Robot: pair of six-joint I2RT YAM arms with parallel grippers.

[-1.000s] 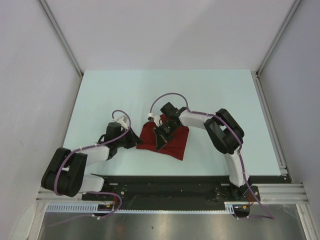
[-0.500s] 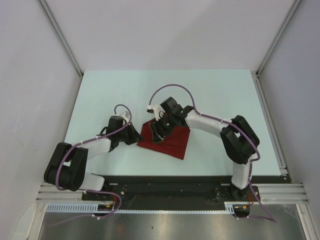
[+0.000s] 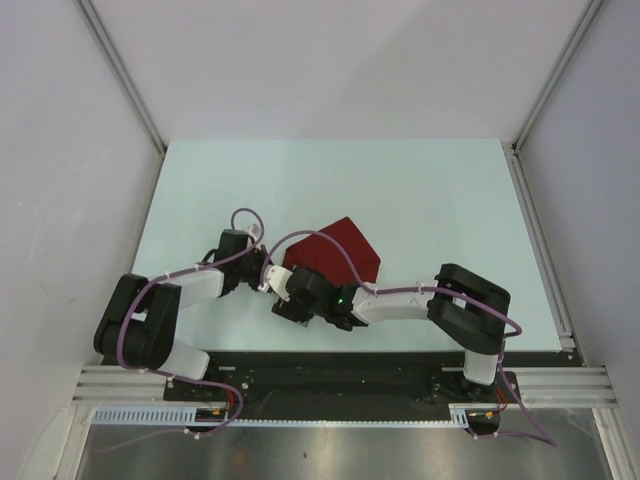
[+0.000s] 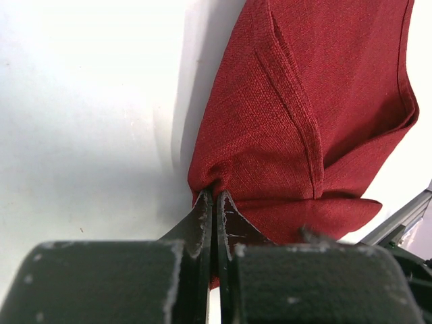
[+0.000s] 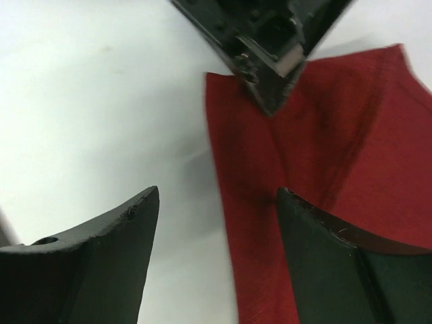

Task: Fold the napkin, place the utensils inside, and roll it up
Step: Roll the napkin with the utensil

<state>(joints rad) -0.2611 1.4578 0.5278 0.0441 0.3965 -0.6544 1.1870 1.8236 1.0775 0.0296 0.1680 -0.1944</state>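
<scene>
The dark red napkin lies partly folded on the table, its far corner pointing away from the arms. My left gripper is shut on the napkin's left corner, and in the left wrist view the cloth bunches where the closed gripper pinches it. My right gripper hangs low just in front of that corner, open. In the right wrist view it straddles the napkin's left edge with nothing gripped, and the left gripper's tip shows beyond. The utensils are out of view.
The pale table ends at a metal rail on the right and a black base strip at the near edge. Both grippers lie low and close together at the near left of the napkin.
My right gripper let go of the napkin, opened wide and swung from over the cloth to the near left. My left gripper closed on the napkin's corner. The napkin's far corner came into view.
</scene>
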